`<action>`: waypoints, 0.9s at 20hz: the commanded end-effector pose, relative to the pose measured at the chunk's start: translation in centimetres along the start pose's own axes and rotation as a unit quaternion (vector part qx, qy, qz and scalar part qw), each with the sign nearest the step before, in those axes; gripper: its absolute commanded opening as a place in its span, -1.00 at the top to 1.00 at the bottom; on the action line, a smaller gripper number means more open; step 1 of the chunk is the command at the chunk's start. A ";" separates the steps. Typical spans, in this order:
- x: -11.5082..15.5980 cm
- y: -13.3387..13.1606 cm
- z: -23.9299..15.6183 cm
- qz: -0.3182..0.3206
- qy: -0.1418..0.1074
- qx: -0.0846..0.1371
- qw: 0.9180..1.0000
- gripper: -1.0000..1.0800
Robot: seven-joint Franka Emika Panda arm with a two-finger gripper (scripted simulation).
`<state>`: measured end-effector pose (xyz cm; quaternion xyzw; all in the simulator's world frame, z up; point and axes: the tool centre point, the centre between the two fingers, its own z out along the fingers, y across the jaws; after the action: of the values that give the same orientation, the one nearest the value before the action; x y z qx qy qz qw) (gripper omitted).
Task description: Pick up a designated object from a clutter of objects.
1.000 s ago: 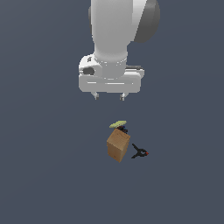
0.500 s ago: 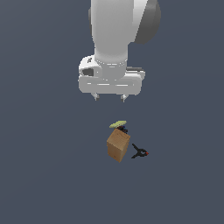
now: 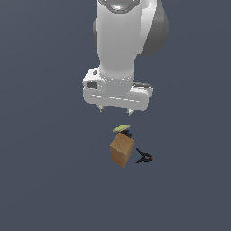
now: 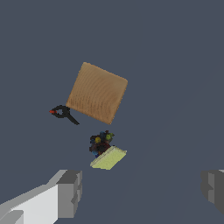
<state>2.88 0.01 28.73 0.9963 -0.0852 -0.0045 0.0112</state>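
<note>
Hand has shifted slightly but still hovers above brown box (image 3: 122, 150).

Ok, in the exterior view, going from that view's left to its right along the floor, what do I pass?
The tall brown wood-like box first, then the small black clamp with red tips. The yellow-green disc-topped piece sits above the box in the picture, overlapping its span, so I leave it out of the order.

A plain, flat slate-blue surface (image 3: 45, 180) fills both views from twelve o'clock round to six, evenly lit, featureless, without walls, furniture or windows.
</note>
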 end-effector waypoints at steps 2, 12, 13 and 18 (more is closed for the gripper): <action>1.5 -0.8 1.1 0.039 0.000 0.003 0.999 -0.92; 5.5 -3.0 4.6 0.149 0.001 0.010 0.989 -0.92; 5.8 -3.1 4.9 0.157 0.001 0.010 0.988 -0.92; 6.8 -3.8 6.0 0.186 0.001 0.011 0.982 -0.92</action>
<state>9.84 2.31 22.93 0.9654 -0.2606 -0.0008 0.0010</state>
